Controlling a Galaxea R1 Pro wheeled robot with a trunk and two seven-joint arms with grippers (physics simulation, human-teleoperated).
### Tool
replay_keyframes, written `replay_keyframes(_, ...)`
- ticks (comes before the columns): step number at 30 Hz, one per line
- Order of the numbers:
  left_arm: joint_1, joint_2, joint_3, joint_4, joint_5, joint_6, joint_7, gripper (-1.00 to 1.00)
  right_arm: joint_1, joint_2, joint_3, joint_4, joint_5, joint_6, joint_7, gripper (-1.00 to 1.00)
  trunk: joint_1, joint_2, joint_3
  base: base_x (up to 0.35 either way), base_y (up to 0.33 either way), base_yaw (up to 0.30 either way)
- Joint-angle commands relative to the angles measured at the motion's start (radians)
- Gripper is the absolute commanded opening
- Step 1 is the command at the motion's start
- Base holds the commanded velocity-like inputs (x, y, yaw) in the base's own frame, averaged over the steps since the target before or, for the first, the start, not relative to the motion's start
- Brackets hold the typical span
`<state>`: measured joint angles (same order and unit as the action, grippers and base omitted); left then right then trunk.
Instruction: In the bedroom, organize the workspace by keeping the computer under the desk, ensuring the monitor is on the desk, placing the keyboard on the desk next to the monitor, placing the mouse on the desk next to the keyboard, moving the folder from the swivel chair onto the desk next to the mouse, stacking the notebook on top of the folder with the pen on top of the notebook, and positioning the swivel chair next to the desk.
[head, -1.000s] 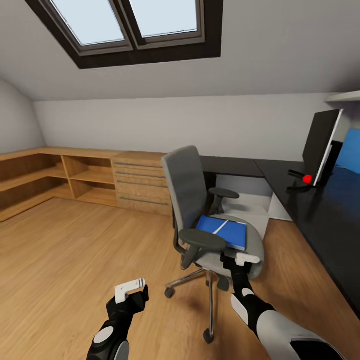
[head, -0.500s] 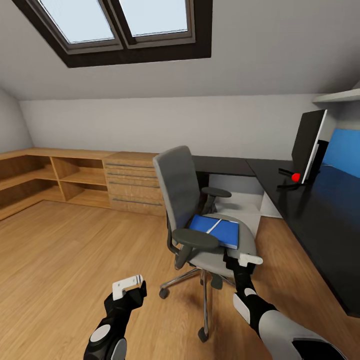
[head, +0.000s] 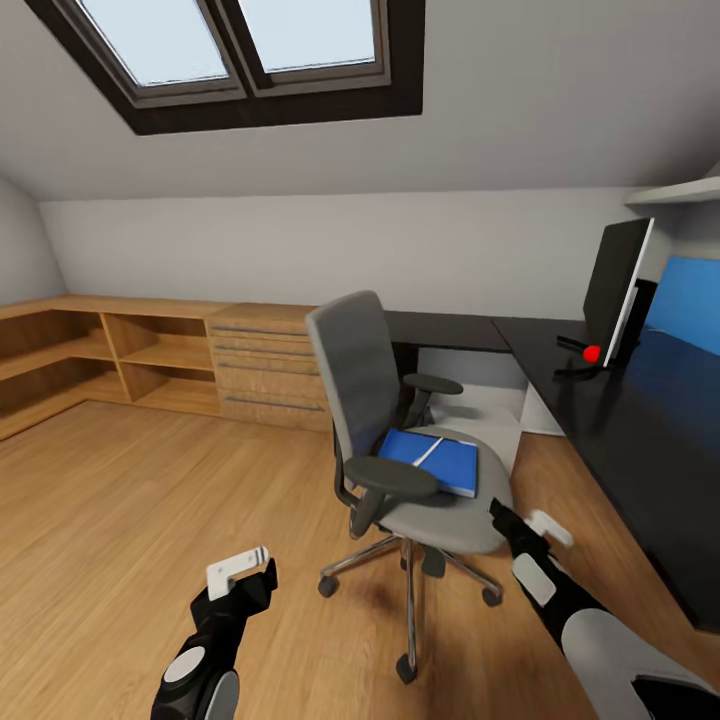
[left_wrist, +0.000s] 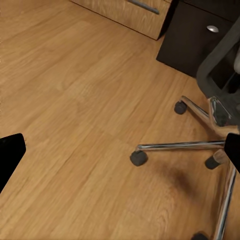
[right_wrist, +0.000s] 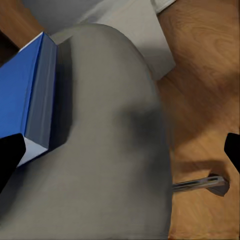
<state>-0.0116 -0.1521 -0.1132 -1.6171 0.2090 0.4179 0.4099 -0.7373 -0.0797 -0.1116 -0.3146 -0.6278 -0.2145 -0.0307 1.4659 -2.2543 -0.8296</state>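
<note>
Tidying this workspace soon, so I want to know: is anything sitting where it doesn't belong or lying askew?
Yes. The blue folder lies on the swivel chair seat rather than the desk, angled across the seat, with a thin white pen on it. The monitor stands upright on the desk.

Matt grey padding on the swivel chair, with shiny chrome legs. Glossy black top on the table. Smooth, light wood-grain floor; bright blue smooth cover on the folder.

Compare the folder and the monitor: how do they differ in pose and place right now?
The folder lies flat on the chair seat; the monitor stands upright on the desk. The folder is bright blue, the monitor black-fronted. The folder sits lower than the monitor. Both are thin, flat rectangles.
</note>
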Motion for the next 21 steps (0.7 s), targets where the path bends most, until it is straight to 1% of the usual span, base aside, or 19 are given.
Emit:
replay_keyframes(1, -0.001, 0.0, -0.001, -0.001, 0.01, 0.002, 0.009, 1.0, -0.001, -0.003, 0.003, -0.003, -0.031, 0.006, 0.001, 1.0, 0.004, -0.008, -0.004, 0.0, 0.0, 0.0)
replay_keyframes(3, -0.001, 0.0, -0.001, -0.001, 0.01, 0.002, 0.009, 1.0, -0.001, -0.005, 0.004, -0.007, -0.048, 0.01, 0.003, 1.0, 0.011, -0.022, -0.011, 0.0, 0.0, 0.0)
replay_keyframes(7, -0.001, 0.0, -0.001, -0.001, 0.01, 0.004, 0.009, 1.0, -0.001, -0.006, 0.004, -0.024, -0.061, 0.013, 0.005, 1.0, 0.027, -0.05, -0.023, 0.0, 0.0, 0.0)
replay_keyframes(17, -0.001, -0.001, -0.002, -0.001, 0.01, 0.006, 0.009, 1.0, -0.001, -0.008, 0.004, -0.034, -0.065, 0.014, 0.005, 1.0, 0.065, -0.12, -0.054, 0.0, 0.0, 0.0)
replay_keyframes(20, -0.001, -0.001, -0.004, 0.0, 0.01, 0.005, 0.009, 1.0, -0.001, -0.013, 0.005, -0.035, -0.065, 0.014, 0.016, 1.0, 0.065, -0.12, -0.054, 0.0, 0.0, 0.0)
replay_keyframes(21, -0.001, -0.001, -0.006, 0.0, 0.01, 0.004, 0.008, 1.0, 0.0, -0.014, 0.005, -0.034, -0.065, 0.015, 0.035, 1.0, 0.065, -0.12, -0.054, 0.0, 0.0, 0.0)
